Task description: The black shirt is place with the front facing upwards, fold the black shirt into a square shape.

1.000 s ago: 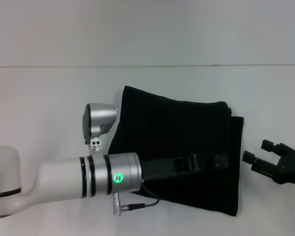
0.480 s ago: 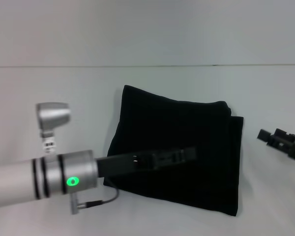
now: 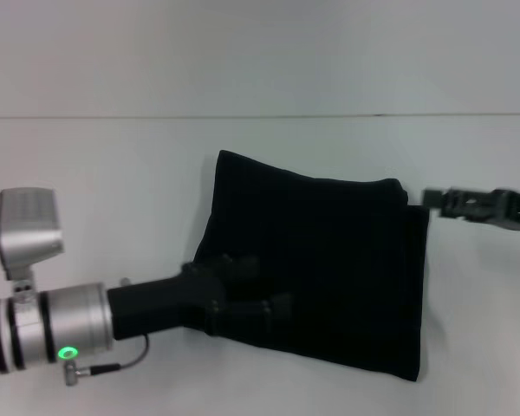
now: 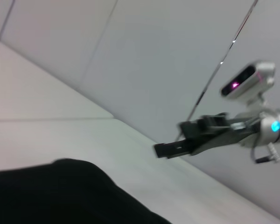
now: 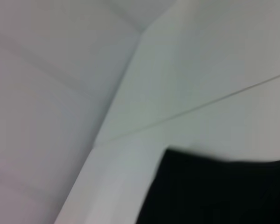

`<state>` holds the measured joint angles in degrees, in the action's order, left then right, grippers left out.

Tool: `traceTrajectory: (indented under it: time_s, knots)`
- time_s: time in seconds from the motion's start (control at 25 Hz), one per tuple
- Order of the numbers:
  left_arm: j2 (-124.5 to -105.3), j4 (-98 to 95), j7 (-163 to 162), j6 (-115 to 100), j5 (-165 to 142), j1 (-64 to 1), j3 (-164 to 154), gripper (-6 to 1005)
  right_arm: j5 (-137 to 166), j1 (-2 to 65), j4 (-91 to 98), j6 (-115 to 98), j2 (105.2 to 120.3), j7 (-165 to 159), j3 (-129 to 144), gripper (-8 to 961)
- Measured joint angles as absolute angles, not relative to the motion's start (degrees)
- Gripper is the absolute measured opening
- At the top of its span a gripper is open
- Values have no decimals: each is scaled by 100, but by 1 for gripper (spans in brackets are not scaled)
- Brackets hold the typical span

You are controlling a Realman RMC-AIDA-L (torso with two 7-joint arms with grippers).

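White surface (image 3: 113, 173) with a pale wall behind it. Black shirt (image 3: 329, 260) lies flat mid-surface, folded into a rough rectangle, plain side up, one layer edge stepped along its right side.

Left gripper (image 3: 256, 286) is over the shirt's near-left edge. Its two dark fingers (image 3: 273, 305) are spread apart with nothing between them, pointing across the fabric; can't tell if they touch the cloth.

Right gripper (image 3: 442, 201) is off the shirt's far-right corner, just beside it, above the bare surface. It shows edge-on, so I can't tell its state. It also shows in the left wrist view (image 4: 172, 148), held above the surface, away from the shirt (image 4: 60, 191).

Right wrist view shows only a shirt corner (image 5: 214, 191) on the surface (image 5: 116, 186).
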<state>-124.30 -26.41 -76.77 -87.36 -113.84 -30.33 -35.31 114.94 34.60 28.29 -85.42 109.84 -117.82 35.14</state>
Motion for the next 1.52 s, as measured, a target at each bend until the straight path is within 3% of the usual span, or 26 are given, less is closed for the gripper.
traceTrajectory:
  time_s: [0.12,0.36,0.48,1.12,1.52]
  knots:
    - [-12418,-2678,-7368,-8769,-11365,-2948,-3183,952,11642,3506,3320,-8798,11204,-11112,3856,860]
    - [-12391,-2911,-7156,-8693,-11359,-2791,-2563,951,11903,3155,4141,-8450,11843,-9062,4076,860]
    - [-12366,-2968,-7161,-8657,-11358,-2749,-2396,951,11882,3029,4059,-8082,12000,-8122,4124,860]
    - [-12380,-2791,-7175,-8614,-11138,-2758,-1987,951,10511,2518,3109,-7987,12000,-5606,4074,860]
    - [-12373,-2785,-7389,-8481,-11105,-2765,-1977,950,10550,2641,2991,-7781,12006,-5574,4270,860]
